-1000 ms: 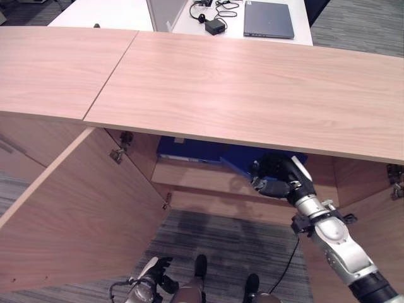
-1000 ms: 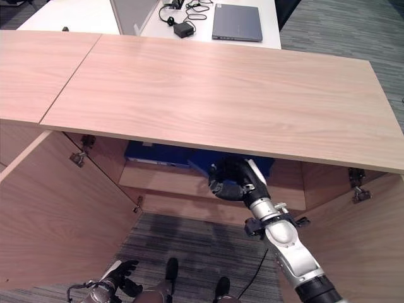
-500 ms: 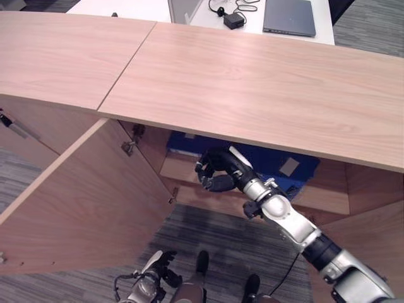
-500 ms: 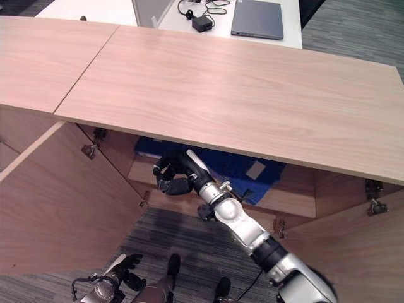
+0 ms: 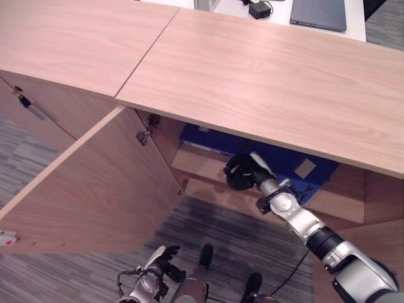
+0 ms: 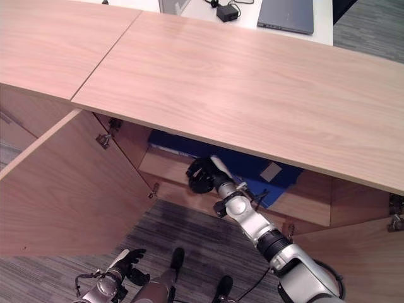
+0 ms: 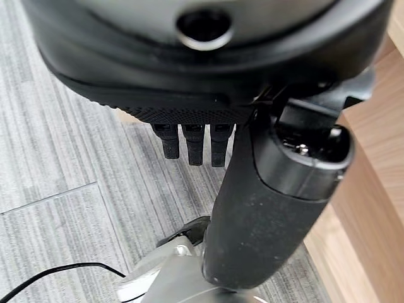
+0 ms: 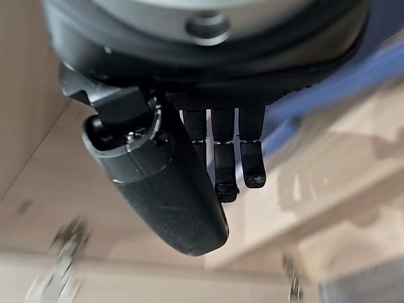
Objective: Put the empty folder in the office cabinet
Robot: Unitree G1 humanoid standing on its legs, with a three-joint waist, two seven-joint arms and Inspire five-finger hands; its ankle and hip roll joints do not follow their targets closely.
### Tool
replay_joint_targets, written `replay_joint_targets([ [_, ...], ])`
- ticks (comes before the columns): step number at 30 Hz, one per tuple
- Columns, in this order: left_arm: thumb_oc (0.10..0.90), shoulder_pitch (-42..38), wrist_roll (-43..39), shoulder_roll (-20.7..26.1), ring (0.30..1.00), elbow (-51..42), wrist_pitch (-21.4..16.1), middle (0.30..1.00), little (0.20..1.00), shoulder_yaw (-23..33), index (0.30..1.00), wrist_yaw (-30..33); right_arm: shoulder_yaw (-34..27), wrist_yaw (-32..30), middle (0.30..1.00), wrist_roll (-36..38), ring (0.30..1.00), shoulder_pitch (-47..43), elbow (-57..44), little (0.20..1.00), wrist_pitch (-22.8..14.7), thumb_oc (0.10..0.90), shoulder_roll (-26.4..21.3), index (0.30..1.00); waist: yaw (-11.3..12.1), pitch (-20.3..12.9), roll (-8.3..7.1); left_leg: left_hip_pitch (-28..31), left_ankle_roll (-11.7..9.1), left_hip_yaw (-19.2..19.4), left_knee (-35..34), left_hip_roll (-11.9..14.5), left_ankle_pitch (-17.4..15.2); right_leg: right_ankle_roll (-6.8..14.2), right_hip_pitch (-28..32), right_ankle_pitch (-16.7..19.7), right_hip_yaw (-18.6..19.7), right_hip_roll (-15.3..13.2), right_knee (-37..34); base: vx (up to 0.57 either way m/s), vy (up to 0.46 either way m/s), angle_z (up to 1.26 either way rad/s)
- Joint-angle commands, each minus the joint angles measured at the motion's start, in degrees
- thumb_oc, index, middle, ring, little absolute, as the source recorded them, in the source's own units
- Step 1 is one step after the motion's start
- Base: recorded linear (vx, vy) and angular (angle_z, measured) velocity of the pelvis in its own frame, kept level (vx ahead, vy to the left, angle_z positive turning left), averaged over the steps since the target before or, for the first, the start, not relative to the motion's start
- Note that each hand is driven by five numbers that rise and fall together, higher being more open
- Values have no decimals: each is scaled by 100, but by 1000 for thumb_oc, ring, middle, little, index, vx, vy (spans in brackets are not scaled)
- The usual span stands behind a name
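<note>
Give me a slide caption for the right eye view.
Right hand hangs empty at the open office cabinet, beside the blue folder on its shelf.

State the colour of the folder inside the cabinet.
Blue folder, clearest in the right eye view.

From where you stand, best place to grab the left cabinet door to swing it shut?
Take the left cabinet door by its free outer edge, far from the hinges, coming from the floor side. It stands wide open and shows no handle on this face. The left hand, hanging low beside it, looks nearest.
</note>
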Motion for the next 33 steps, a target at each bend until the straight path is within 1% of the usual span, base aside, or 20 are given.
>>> replay_joint_targets([
  [1, 800, -262, -45, 230, 900, -105, -231, 900, 900, -241, 900, 30, -201, -257, 300, -310, 300, -897, -101, 300, -380, 400, -127, 300, 108, 151, -154, 191, -277, -97, 78, 355, -661, 456, -84, -55, 347, -592, 525, 0, 0, 0],
  [3, 800, -269, -66, 233, 900, -126, -245, 900, 900, -264, 900, 26, -248, -308, 300, -386, 300, -933, 232, 300, -342, 400, -185, 300, 132, 206, -131, 157, -273, -103, 86, 355, -651, 452, -122, -63, 360, -592, 543, 0, 0, 0],
  [8, 800, -333, -127, 215, 900, -134, -253, 900, 900, -316, 900, 49, -237, -371, 300, -472, 300, -1063, 624, 300, -317, 400, -245, 300, 135, 262, -116, 105, -263, -111, 95, 359, -628, 444, -176, -69, 386, -579, 568, 0, 0, 0],
  [14, 800, -328, -168, 217, 900, -194, -257, 900, 900, -377, 900, 54, -194, -423, 300, -524, 300, -1208, 1091, 300, -282, 400, -154, 300, 164, 297, -96, 54, -250, -105, 106, 363, -612, 429, -234, -78, 407, -571, 605, 0, 0, 0],
  [19, 800, -356, -201, 202, 900, -184, -262, 900, 900, -400, 900, 74, -133, -433, 300, -538, 300, -1315, 1282, 300, -254, 400, -45, 300, 177, 335, -74, 24, -251, -111, 111, 367, -594, 420, -278, -88, 412, -569, 626, 0, 0, 0],
  [27, 800, -367, -230, 186, 900, -212, -244, 900, 900, -446, 900, 96, 24, -405, 300, -579, 300, -1294, 1484, 300, -218, 400, 306, 300, 214, 410, -34, -50, -249, -144, 114, 360, -565, 402, -331, -96, 388, -567, 651, 0, 0, 0],
  [29, 800, -418, -269, 191, 900, -247, -249, 900, 900, -512, 900, 122, 62, -438, 300, -551, 300, -1356, 1803, 300, -178, 400, 455, 300, 253, 484, -3, -112, -249, -165, 139, 350, -544, 396, -379, -96, 388, -571, 667, -17, 4, 0],
  [33, 800, -460, -287, 205, 900, -263, -257, 900, 900, -546, 900, 144, 68, -494, 300, -543, 300, -1438, 2018, 300, -167, 400, 554, 300, 294, 541, 26, -154, -253, -179, 155, 353, -529, 398, -412, -98, 380, -579, 695, 0, 0, 0],
])
